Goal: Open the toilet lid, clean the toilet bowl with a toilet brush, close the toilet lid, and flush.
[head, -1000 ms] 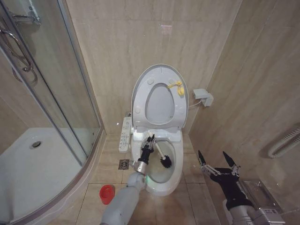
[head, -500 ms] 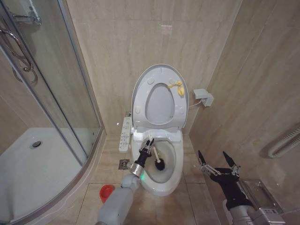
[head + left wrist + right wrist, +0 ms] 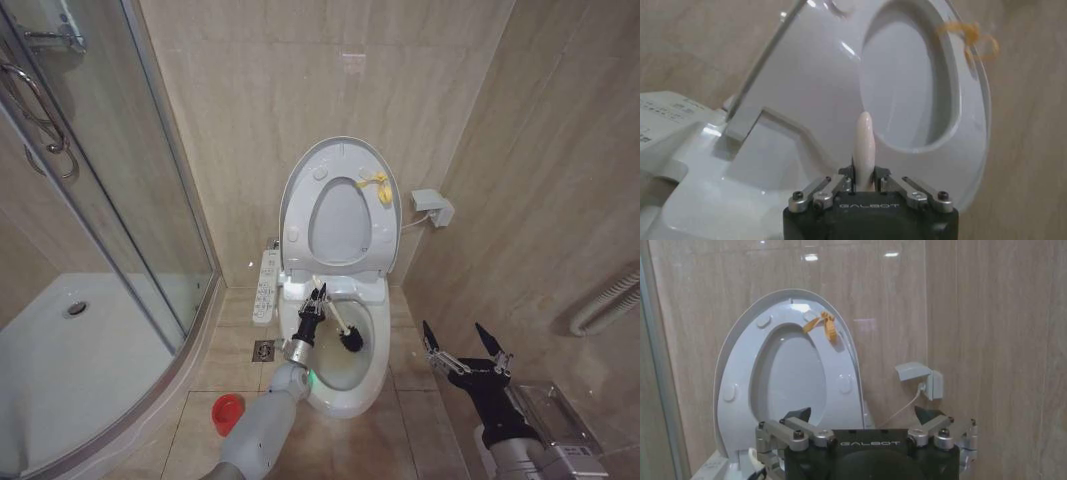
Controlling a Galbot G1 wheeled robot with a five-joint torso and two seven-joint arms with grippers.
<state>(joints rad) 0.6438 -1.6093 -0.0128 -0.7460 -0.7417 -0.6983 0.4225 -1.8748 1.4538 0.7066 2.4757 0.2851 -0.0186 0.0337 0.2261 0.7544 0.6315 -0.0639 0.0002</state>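
- Brush [image 3: 340,327]: dark head down inside bowl [image 3: 372,385], white handle [image 3: 863,145] slanting up toward back-left rim.
- Left gripper [image 3: 313,305]: over bowl's rear left, fingers pinched on handle's upper end.
- Lid [image 3: 300,185]: raised upright w/ seat against wall; yellow tag [image 3: 377,184] at top right.
- Right gripper [image 3: 464,348]: fingers spread, empty, low at right of toilet, well apart from bowl.
- Red holder [image 3: 229,413]: on floor, left of bowl.

toilet lid [image 3: 340,215] up, toilet bowl [image 3: 362,392] open above, wall [image 3: 540,200] close rt
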